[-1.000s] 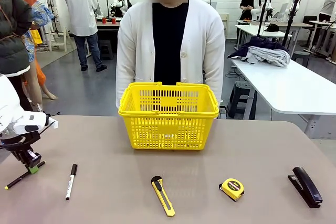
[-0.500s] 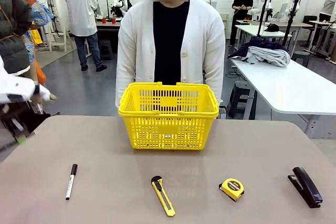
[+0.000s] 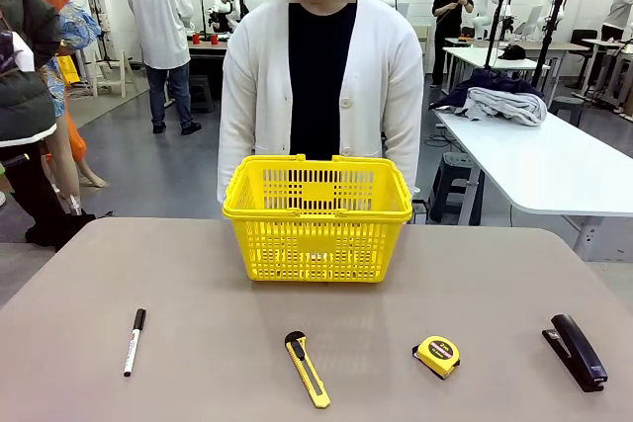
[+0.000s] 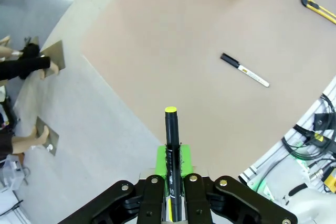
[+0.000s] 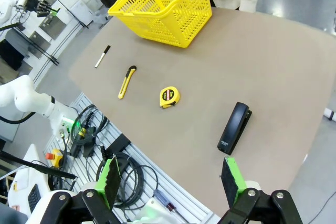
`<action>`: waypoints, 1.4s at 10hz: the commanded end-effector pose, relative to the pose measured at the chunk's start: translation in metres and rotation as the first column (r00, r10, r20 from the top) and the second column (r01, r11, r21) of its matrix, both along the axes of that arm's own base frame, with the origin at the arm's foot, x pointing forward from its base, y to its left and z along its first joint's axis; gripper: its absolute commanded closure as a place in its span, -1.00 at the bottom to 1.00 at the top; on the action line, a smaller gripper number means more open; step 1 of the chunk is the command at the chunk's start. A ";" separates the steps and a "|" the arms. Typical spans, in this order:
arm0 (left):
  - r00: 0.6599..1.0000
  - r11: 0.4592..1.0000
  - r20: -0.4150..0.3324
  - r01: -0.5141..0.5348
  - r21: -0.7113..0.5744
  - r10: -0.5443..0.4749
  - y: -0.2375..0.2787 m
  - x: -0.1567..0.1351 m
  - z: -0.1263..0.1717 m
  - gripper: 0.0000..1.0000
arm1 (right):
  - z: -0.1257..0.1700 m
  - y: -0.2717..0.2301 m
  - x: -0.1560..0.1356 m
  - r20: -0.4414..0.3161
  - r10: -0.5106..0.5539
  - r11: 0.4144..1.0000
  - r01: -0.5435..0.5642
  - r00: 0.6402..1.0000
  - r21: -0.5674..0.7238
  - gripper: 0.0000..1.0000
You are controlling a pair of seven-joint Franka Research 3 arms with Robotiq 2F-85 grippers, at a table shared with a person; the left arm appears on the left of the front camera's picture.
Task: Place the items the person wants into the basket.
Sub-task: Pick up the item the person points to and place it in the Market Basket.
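My left gripper (image 4: 172, 179) is shut on the slim black pen (image 4: 171, 135), which sticks up between the green pads high above the table's edge and the floor. The white marker with a black cap (image 3: 133, 340) (image 4: 244, 70) lies on the table's left part. In the front middle lies the yellow utility knife (image 3: 308, 369) (image 5: 126, 81). The yellow basket (image 3: 317, 216) (image 5: 163, 6) stands at the far middle, with the person (image 3: 318, 76) right behind it. My right gripper (image 5: 170, 177) hangs open, high above the table's right near corner.
A round yellow tape measure (image 3: 436, 355) (image 5: 169, 97) lies right of the knife. A black stapler (image 3: 577, 352) (image 5: 234, 128) sits near the table's right edge. Cables and a rail run along the robot's side of the table.
My left gripper has lifted the pen off the table's left end and risen up and leftward, out of the front view. The other items have not moved.
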State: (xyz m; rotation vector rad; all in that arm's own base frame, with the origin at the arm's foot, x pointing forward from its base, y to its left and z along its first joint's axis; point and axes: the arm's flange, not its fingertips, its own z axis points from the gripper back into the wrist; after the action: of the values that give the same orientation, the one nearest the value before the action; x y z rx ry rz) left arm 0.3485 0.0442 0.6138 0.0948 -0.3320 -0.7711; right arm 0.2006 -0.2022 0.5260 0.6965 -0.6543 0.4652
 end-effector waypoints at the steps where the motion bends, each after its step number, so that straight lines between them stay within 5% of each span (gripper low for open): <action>1: 0.999 0.999 -0.036 0.022 -0.036 -0.024 0.004 0.008 -0.001 1.00 | -0.002 0.002 0.000 0.022 0.012 1.000 -0.013 1.000 0.019 -1.00; 6: 1.000 1.000 0.000 0.000 0.000 0.000 0.000 0.000 0.000 1.00 | -0.002 0.002 0.000 0.022 0.012 1.000 -0.013 1.000 0.019 -1.00; 7: 1.000 1.000 -0.013 0.008 -0.009 -0.009 0.000 0.001 0.001 0.78 | -0.002 0.002 0.000 0.022 0.012 1.000 -0.013 1.000 0.019 -1.00; 8: 0.975 0.964 0.021 0.217 0.152 -0.223 -0.033 0.011 0.013 0.78 | -0.002 0.002 0.000 0.022 0.012 1.000 -0.013 1.000 0.019 -1.00; 9: 0.921 0.884 0.002 0.374 0.281 -0.390 -0.073 0.035 0.025 0.78 | -0.002 0.002 0.000 0.022 0.012 1.000 -0.013 1.000 0.019 -1.00; 11: 0.757 0.689 -0.100 0.634 0.352 -0.646 -0.149 0.103 0.058 0.78 | -0.002 0.002 0.000 0.022 0.012 1.000 -0.013 1.000 0.019 -1.00; 14: 0.596 0.540 -0.190 0.794 0.279 -0.780 -0.253 0.178 0.077 0.78 | -0.002 0.002 0.000 0.022 0.012 1.000 -0.013 1.000 0.019 -1.00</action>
State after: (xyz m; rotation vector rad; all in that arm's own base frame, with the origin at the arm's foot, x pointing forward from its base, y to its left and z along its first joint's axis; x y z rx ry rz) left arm 0.5000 -0.2088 0.6623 0.3035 -0.2253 -1.7047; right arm 0.1996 -0.2020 0.5261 0.6935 -0.6544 0.4668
